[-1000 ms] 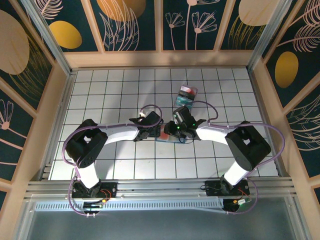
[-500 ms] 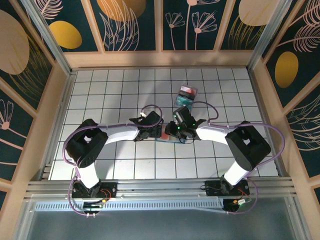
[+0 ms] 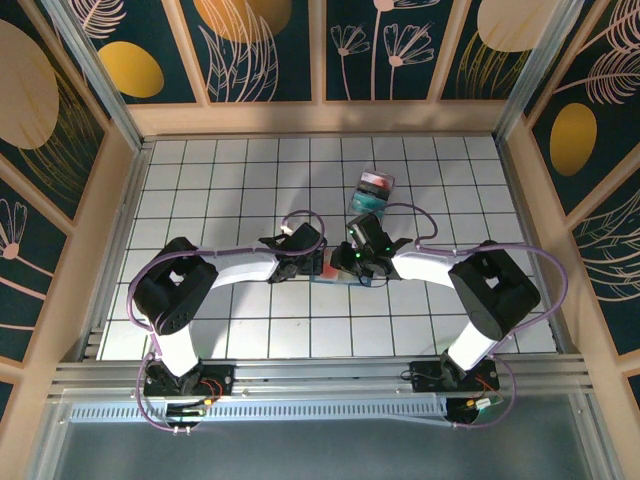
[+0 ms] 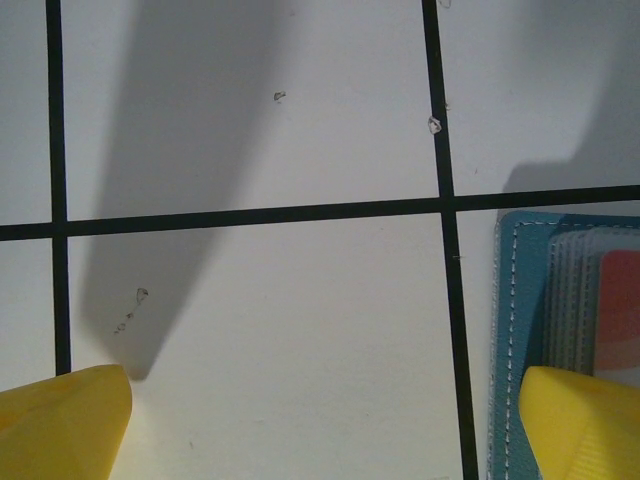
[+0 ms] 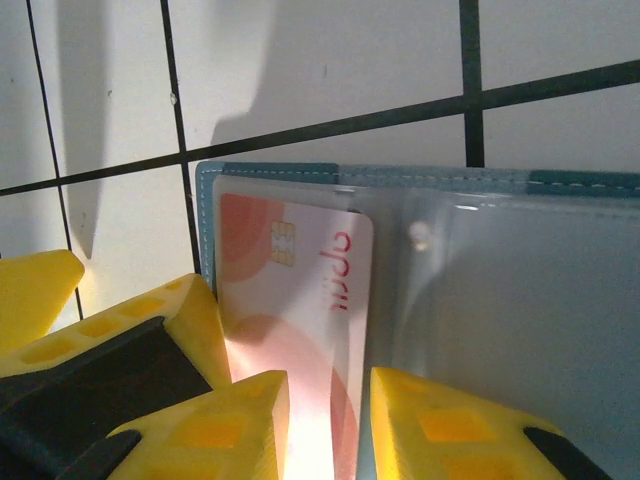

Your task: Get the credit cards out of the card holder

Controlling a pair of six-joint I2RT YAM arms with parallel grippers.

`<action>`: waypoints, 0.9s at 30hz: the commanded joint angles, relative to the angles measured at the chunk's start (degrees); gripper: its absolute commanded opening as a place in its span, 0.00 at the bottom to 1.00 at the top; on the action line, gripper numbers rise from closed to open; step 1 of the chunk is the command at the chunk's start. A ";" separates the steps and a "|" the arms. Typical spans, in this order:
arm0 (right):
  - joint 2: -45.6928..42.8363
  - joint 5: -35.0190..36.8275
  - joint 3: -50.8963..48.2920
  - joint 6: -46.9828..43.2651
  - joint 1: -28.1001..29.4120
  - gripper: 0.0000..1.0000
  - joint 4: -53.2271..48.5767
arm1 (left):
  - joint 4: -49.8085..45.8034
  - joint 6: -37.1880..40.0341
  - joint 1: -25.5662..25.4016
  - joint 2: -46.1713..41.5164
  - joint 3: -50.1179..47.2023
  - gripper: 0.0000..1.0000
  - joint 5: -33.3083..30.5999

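Op: Step in hand: first card extraction. I see the card holder (image 5: pixel 420 176) lying open on the table (image 4: pixel 250 320), mid-grid between both arms. A reddish credit card (image 5: pixel 300 290) sits in the clear pocket at its end.

Log: Jaws?

Op: My left gripper (image 4: pixel 320 430) is spread wide, one fingertip over the holder's stitched edge, holding nothing. My right gripper (image 5: pixel 330 420) is narrowed, with a slim gap over the card's near end. I cannot tell if it grips.

Log: Next?

Op: My judgement: I need a firm pinch on the card, then a pull along the pocket's mouth while the left pins the holder.
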 commanded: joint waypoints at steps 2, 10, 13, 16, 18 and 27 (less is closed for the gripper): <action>0.83 0.25 -0.82 1.28 -0.32 0.28 0.56 | -2.37 -0.12 0.23 1.22 -1.03 0.99 0.13; -0.14 -3.69 -2.86 2.08 -0.84 0.25 6.91 | -2.50 -0.13 0.23 1.27 -0.97 0.99 0.11; -1.61 -4.94 -3.96 2.31 -1.26 0.22 9.12 | -2.41 -0.13 0.23 1.50 -0.95 0.99 0.42; -2.60 -5.80 -4.38 2.00 -1.36 0.18 9.79 | -2.50 -0.17 0.24 1.56 -0.99 0.99 0.66; -3.14 -6.07 -4.61 2.00 -1.36 0.18 10.14 | -2.52 -0.03 0.23 1.59 -0.95 0.99 0.80; -4.55 -5.37 -4.89 1.38 -1.68 0.18 9.62 | -2.67 -0.29 0.24 1.46 -1.04 0.99 0.96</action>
